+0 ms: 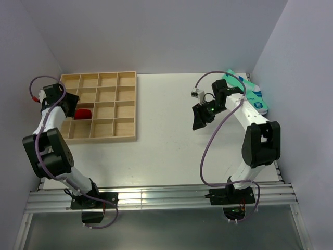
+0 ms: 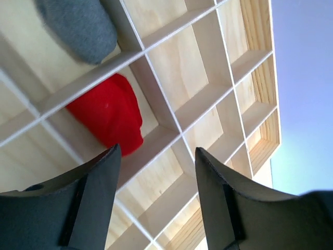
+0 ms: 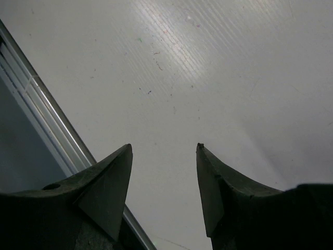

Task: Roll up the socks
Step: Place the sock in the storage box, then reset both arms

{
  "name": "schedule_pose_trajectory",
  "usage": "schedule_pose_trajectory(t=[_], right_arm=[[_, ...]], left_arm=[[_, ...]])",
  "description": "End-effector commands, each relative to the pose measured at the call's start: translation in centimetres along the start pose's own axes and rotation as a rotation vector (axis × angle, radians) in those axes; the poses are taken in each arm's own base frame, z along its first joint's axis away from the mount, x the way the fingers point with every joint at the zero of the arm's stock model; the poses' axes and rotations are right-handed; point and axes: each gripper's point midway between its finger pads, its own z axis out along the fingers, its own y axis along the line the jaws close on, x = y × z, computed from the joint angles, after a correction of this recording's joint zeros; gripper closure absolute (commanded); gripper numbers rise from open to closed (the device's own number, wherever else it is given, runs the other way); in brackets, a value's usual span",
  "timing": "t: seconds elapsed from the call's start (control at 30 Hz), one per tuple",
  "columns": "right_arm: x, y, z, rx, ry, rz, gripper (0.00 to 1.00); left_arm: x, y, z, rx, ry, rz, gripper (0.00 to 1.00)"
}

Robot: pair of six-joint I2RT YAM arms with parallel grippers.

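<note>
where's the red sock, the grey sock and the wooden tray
red sock (image 2: 106, 114), left wrist view, middle of the bundle
grey sock (image 2: 78, 26), left wrist view, middle of its visible part
wooden tray (image 1: 106, 94), top external view, a bare compartment floor

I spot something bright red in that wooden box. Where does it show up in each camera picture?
Top external: red sock, in a left-side compartment of the wooden tray.
Left wrist: red sock left of centre, wooden tray dividers around it.
Right wrist: not in it.
Shared landmark: the wooden tray.
</note>
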Motion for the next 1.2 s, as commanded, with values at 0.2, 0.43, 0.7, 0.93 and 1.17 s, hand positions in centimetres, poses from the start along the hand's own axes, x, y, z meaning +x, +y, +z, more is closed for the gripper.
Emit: schedule_pose_trajectory(t=[0.2, 0.43, 0.7, 0.93, 1.17], right_arm=[[-2.2, -0.1, -2.2, 0.077, -0.109, -0.06, 0.39], [-3.0, 0.8, -4.4, 0.149, -0.215, -0.098, 0.36], [-2.9, 2.2, -6.9, 0.269, -0.369, -0.167, 0.31], [-1.1, 3.3, -8.0, 0.341, -0.424, -0.243, 0.28], [-0.6, 3.9, -8.3, 0.349, -0.442, -0.26, 0.27]], left_arm=[[2.5, -6.7, -10.7, 0.199, -0.121, 0.251, 0.35], [15.8, -11.3, -19.8, 0.582, 0.056, 0.443, 0.35], [32.6, -12.2, -27.9, 0.921, 0.259, 0.643, 0.34], [37.0, -10.5, -29.5, 1.015, 0.354, 0.673, 0.34], [37.7, -10.1, -29.3, 1.004, 0.371, 0.689, 0.34]])
